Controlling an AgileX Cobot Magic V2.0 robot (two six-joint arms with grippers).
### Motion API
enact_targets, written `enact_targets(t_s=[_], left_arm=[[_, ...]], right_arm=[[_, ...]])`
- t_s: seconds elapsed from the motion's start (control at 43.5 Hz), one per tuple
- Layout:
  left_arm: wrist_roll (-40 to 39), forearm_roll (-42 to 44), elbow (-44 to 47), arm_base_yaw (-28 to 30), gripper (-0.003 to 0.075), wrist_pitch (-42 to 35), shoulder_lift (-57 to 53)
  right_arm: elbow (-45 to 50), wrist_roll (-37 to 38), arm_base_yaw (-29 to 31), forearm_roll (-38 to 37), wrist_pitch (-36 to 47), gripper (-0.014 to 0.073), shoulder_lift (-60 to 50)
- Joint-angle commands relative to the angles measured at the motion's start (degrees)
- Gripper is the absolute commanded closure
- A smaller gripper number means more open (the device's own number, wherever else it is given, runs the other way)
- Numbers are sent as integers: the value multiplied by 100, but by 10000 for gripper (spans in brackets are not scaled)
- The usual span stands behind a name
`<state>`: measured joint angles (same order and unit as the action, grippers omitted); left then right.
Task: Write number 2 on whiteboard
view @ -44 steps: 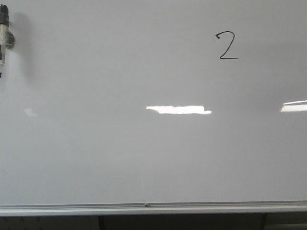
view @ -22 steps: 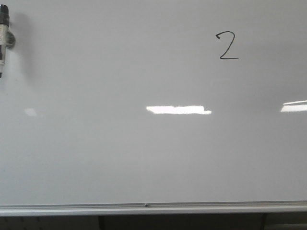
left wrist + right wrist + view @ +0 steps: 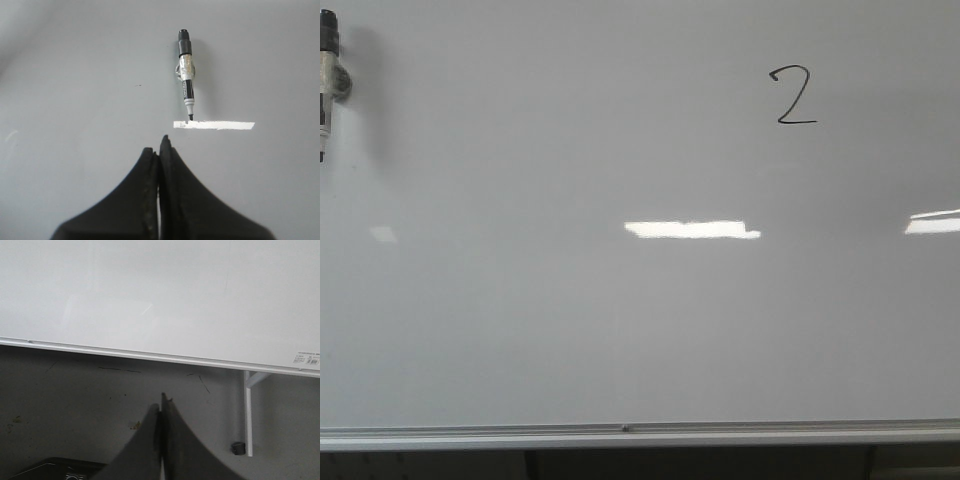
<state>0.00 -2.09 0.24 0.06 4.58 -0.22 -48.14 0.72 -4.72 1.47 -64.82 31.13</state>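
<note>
The whiteboard (image 3: 620, 330) fills the front view, its silver rail (image 3: 640, 434) along the bottom. A thin black number 2 (image 3: 793, 96) is drawn at its upper right. A black-and-white marker (image 3: 328, 80) sits on the board at the far left edge; it also shows in the left wrist view (image 3: 186, 72), tip pointing down. My left gripper (image 3: 160, 147) is shut and empty, held back from the marker. My right gripper (image 3: 162, 402) is shut and empty, below the board's rail (image 3: 150, 356) over the grey floor. Neither gripper shows in the front view.
Bright light reflections lie on the board (image 3: 692, 229) and at the right edge (image 3: 932, 222). A white stand leg (image 3: 248, 415) with a black foot (image 3: 238, 448) is below the rail. A dark object (image 3: 55, 469) sits near the right gripper.
</note>
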Motion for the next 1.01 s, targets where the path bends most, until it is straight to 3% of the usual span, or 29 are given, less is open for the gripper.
enact_targets(t_s=[0.0, 0.988], left_arm=[[0, -30, 205, 10, 741, -502, -152], [0, -30, 205, 10, 741, -502, -152]], right_arm=[[-126, -8, 34, -31, 379, 660, 29], [-61, -8, 18, -35, 405, 660, -153]])
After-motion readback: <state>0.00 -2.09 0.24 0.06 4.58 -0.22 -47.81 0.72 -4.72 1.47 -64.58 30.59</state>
